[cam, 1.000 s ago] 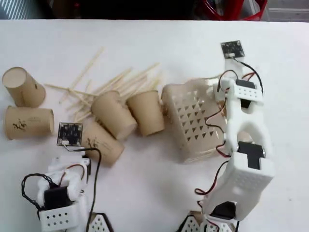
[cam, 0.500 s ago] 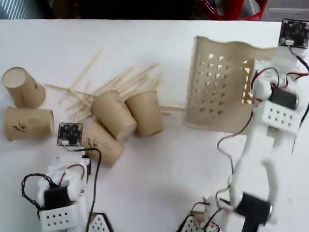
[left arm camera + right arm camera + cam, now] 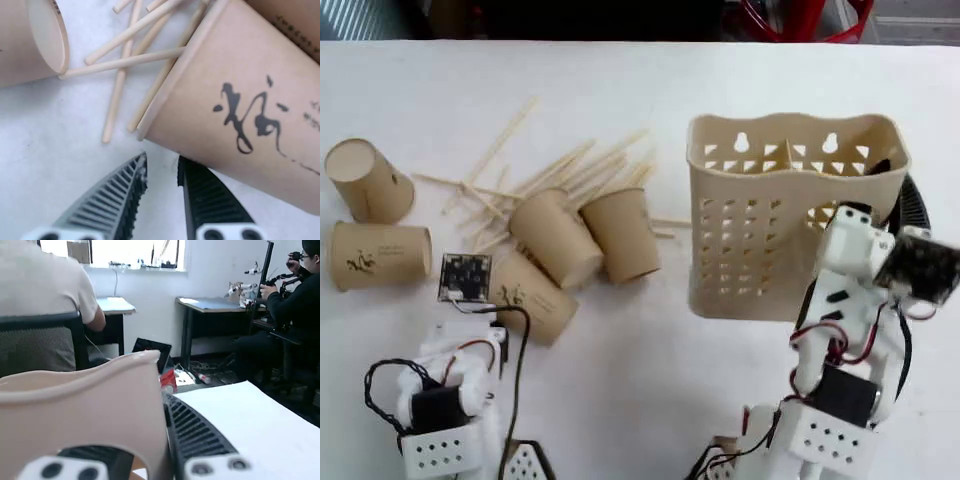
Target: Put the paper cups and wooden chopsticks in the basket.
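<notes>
High view: basket (image 3: 750, 250) was clamped by its wall in right gripper (image 3: 162, 405); left gripper (image 3: 161, 172) was seen barely parted, empty.

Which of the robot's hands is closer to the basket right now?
Right. The right hand grips the basket by its rim, holding it upright. The left hand sits across the table, beside a paper cup lying on its side.

White table (image 3: 650, 70) underneath. Past its far edge, something red (image 3: 800, 20) and rounded. In the room behind: white wall (image 3: 215, 270), bright window (image 3: 130, 250), desk (image 3: 212, 302) against the wall, second desk (image 3: 114, 305) under the window, dark mesh-backed chair (image 3: 35, 347), cables (image 3: 200, 375) on the floor (image 3: 220, 369).
</notes>
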